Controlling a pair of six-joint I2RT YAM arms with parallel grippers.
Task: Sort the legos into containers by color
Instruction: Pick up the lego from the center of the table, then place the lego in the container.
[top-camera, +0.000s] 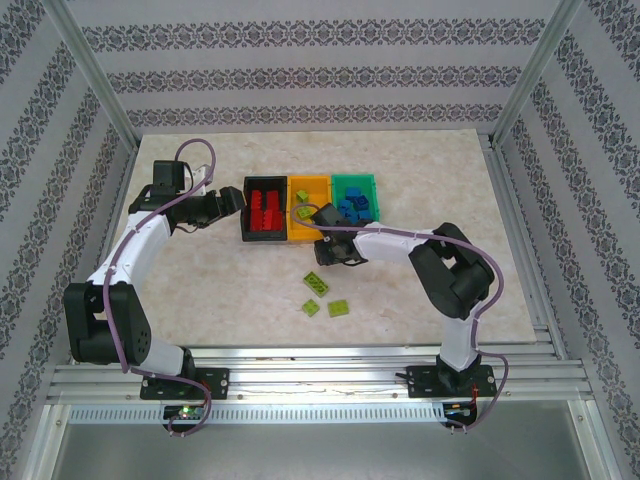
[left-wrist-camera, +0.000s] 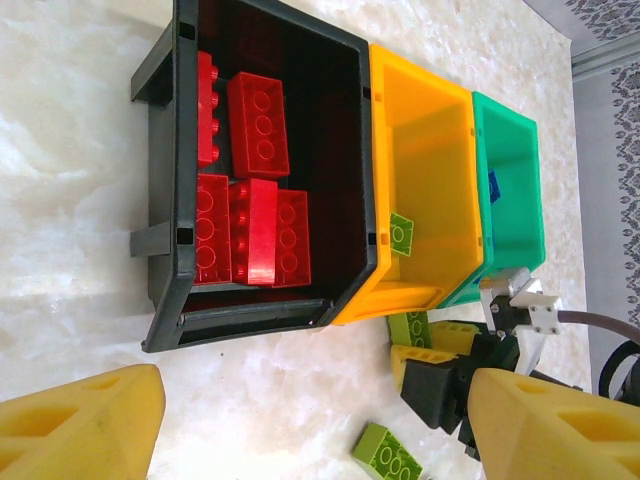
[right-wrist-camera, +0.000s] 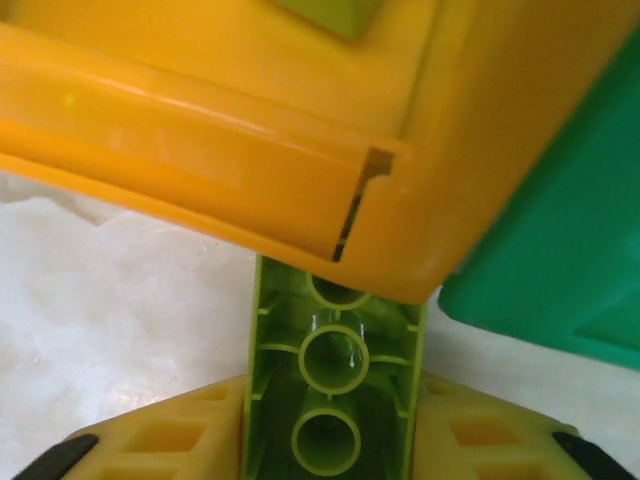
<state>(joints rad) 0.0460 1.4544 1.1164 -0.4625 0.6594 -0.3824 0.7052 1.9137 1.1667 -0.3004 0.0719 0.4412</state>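
My right gripper (right-wrist-camera: 335, 445) is shut on a lime green lego (right-wrist-camera: 335, 390), gripped by its long sides with the hollow underside facing the camera. It hangs just in front of the near wall of the orange-yellow container (right-wrist-camera: 230, 150), beside the green container (right-wrist-camera: 560, 250). From above, that gripper (top-camera: 328, 250) sits at the front of the orange-yellow container (top-camera: 309, 180). My left gripper (top-camera: 235, 200) is open and holds nothing, left of the black container (top-camera: 246, 212). Red legos (left-wrist-camera: 250, 170) fill the black container (left-wrist-camera: 180, 150), and two lime legos lie in the orange-yellow one (left-wrist-camera: 420, 110).
Three loose lime legos (top-camera: 316, 282) (top-camera: 311, 307) (top-camera: 339, 308) lie on the table in front of the containers. Blue legos (top-camera: 352, 207) sit in the green container (top-camera: 355, 178). Metal frame posts stand at the table's corners.
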